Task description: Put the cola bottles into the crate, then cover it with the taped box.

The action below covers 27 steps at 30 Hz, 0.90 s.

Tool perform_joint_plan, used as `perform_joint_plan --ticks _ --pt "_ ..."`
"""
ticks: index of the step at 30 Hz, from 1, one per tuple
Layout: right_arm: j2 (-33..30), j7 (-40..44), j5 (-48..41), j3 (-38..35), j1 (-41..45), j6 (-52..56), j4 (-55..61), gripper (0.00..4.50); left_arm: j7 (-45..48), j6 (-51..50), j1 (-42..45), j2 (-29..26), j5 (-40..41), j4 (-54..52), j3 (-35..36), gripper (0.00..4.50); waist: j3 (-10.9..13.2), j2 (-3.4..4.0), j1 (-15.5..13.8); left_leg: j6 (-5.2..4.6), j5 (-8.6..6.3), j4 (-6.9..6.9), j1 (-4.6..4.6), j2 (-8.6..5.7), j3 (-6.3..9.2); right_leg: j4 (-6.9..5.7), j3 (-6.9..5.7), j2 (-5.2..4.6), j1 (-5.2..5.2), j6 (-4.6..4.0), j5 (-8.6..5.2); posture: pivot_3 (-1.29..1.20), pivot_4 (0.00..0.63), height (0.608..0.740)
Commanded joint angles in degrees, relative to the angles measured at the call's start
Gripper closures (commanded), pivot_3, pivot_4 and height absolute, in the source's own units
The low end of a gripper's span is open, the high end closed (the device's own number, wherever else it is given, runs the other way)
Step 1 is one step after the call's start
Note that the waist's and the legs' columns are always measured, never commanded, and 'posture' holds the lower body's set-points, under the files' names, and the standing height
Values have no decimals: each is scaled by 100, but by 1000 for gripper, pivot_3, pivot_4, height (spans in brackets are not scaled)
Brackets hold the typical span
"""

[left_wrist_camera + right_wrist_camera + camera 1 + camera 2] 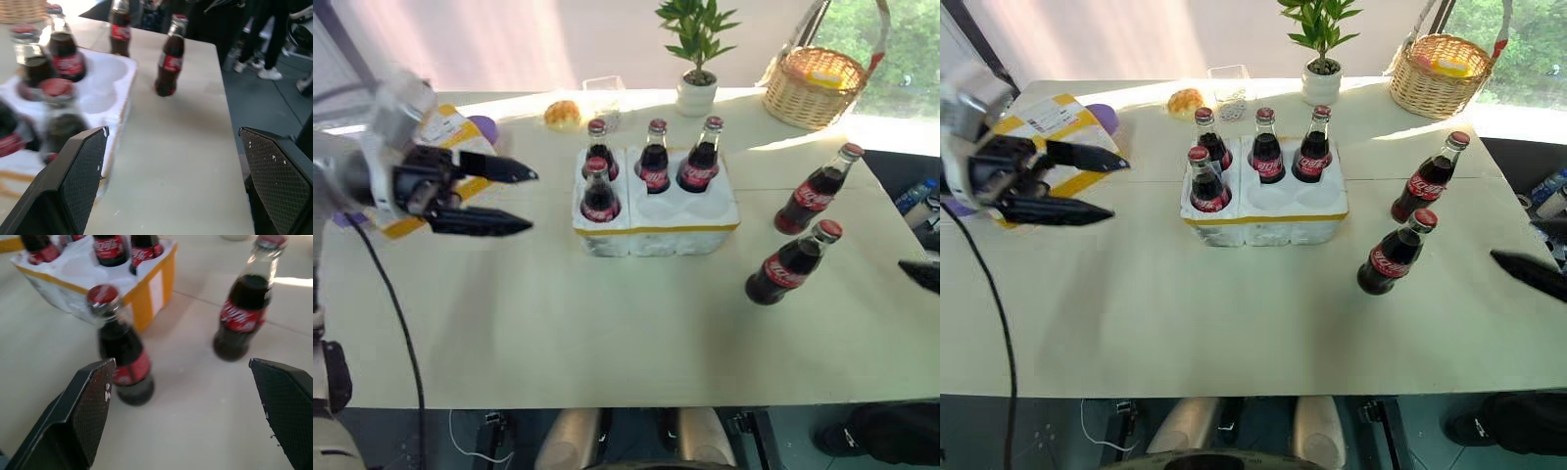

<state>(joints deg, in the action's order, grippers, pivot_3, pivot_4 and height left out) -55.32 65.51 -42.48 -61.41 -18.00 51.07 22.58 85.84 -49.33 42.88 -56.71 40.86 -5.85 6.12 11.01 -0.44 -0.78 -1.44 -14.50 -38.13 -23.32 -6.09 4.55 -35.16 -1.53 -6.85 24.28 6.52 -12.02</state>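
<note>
Four small glass cola bottles (654,157) with red labels stand in the low white foam crate (656,217); its two front right holes are empty. Two more bottles (790,264) stand upright on the worktop (607,333) toward its right edge, nearer the right hand (186,416), which is open and aimed between them. The left hand (504,199), also open and empty, hovers at the left edge, pointing toward the crate.

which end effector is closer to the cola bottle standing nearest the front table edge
Right. The right end effector sits just off that bottle at the table's right edge; the left end effector is beyond the crate, far left.
</note>
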Motion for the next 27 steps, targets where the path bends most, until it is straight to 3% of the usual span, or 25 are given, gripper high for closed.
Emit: perform_joint_plan --ticks 1,5,10,20,27 --pt "467 -272 54 288 -278 -372 786 0 -77 461 -90 129 -211 -184 -252 48 0 1 2 0 1 1 0 1 0 -1 0 0 4 9 5 0 150 740" --pt "1164 -910 220 1032 -443 -705 1402 0 -203 620 -96 430 -206 -276 -445 48 0 1 -1 1 1 12 -3 3 -1 -4 3 1 16 14 9 0 150 740" --pt "1720 -1706 417 1743 -214 -1002 1348 0 -368 640 -104 589 -166 -329 -492 48 -1 1 0 2 2 10 -4 1 -1 -1 5 1 16 12 8 0 150 740" --pt "1818 -2327 668 2696 334 -1264 808 0 -731 577 -63 763 -138 -216 -422 48 -1 2 1 1 2 11 -4 1 0 -3 3 6 17 13 9 0 150 740" --pt "1872 -2462 527 2983 746 -1319 423 0 -780 556 -88 765 -74 -347 -455 48 -1 3 -9 1 3 11 -4 0 1 -4 2 7 18 13 9 0 150 740"
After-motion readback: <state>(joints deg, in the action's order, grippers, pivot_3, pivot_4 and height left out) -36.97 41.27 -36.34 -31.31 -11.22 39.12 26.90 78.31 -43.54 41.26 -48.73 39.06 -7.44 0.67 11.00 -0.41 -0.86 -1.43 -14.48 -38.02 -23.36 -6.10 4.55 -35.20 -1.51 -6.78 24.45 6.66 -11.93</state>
